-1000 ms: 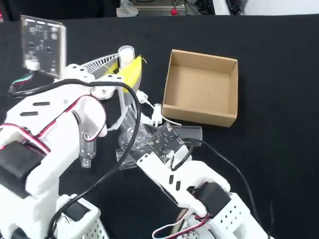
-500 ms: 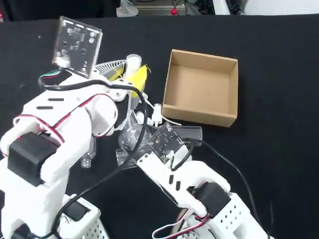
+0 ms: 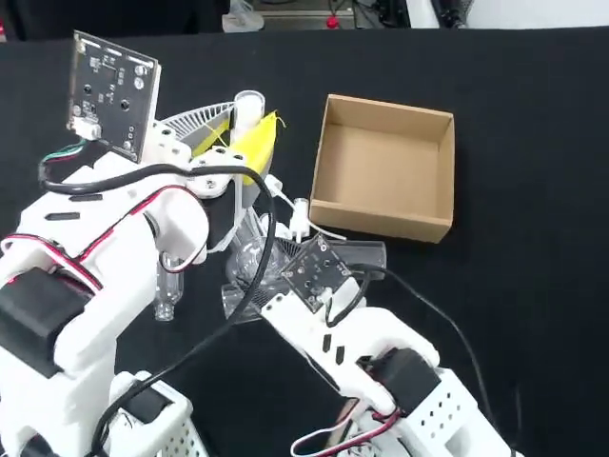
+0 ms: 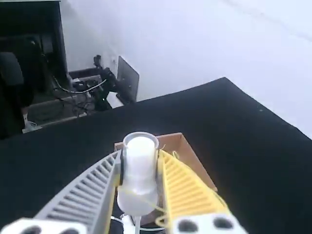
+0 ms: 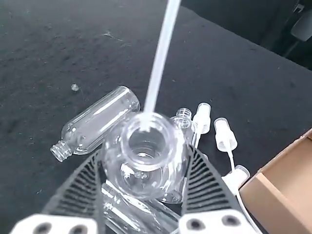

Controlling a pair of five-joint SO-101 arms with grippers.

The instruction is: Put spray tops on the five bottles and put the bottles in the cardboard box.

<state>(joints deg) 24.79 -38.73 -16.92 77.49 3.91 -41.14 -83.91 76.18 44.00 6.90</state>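
Observation:
My left gripper is shut on a white spray top, held up in the air left of the cardboard box. Its thin dip tube hangs down, and its tip is at the mouth of a clear bottle. My right gripper is shut on that bottle and holds it upright. Another clear bottle lies on the black table beside it. Loose spray tops lie between the held bottle and the box.
One more clear bottle lies under the left arm, and another lies below the held bottle. A corner of the box is close by. The black table right of the box is bare.
The left arm's wrist swung right and then back left, carrying the spray top a little with it. The right arm and its bottle have stayed put.

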